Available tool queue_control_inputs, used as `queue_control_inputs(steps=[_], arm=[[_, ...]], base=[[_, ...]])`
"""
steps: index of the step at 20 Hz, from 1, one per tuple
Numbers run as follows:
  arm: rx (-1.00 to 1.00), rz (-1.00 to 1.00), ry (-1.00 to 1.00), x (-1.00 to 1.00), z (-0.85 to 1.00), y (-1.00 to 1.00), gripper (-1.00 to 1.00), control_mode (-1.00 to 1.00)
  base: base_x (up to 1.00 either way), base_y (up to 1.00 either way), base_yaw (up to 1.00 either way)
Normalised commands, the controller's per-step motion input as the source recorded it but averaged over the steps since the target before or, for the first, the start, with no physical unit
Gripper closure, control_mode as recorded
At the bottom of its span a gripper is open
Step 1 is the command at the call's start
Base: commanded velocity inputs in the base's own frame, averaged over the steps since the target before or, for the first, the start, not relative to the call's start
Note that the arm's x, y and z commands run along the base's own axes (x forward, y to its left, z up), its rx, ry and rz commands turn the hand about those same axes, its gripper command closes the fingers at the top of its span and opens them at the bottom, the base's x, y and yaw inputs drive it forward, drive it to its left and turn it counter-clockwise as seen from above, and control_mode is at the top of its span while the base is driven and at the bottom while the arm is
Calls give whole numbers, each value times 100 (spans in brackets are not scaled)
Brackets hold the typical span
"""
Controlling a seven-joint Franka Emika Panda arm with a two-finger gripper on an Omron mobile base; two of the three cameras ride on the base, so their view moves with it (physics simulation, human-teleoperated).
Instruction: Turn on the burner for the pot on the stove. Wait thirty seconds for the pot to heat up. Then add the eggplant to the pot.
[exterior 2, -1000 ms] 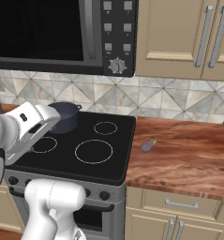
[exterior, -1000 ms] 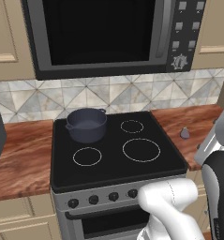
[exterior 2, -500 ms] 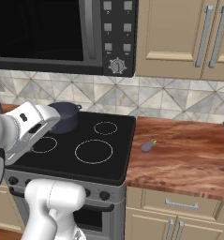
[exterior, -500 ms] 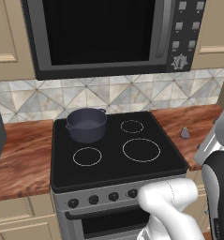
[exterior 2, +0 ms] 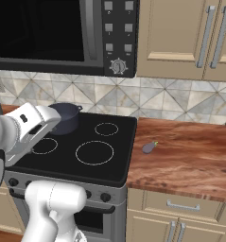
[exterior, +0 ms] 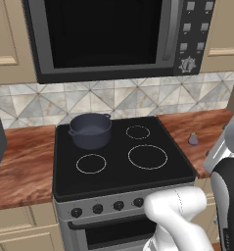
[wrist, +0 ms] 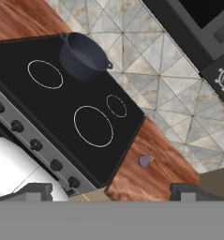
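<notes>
The white arm (exterior: 179, 215) comes up from the 5 o'clock corner of the left base view, bent like a big elbow. In the right base view its white wrist (exterior 2: 31, 127) sticks out at 9 o'clock and points toward 2 o'clock. In the hand view the gripper (wrist: 111, 191) looks down from high up. Its two dark finger tips (wrist: 36, 190) sit far apart at 6 o'clock. The jaws are wide open and hold nothing.

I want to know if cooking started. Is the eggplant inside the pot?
No, the eggplant lies on the wooden counter to the right of the stove, far from the pot.
</notes>
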Motion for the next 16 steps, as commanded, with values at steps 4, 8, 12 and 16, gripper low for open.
queue_control_inputs(steps=[4,8,12,16], arm=[[0,0,0,0,0,0,-100,-100],[0,0,0,0,0,0,-100,-100],[0,0,0,0,0,0,-100,-100],[0,0,0,0,0,0,-100,-100]], base=[[0,0,0],[0,0,0],[0,0,0],[0,0,0]])
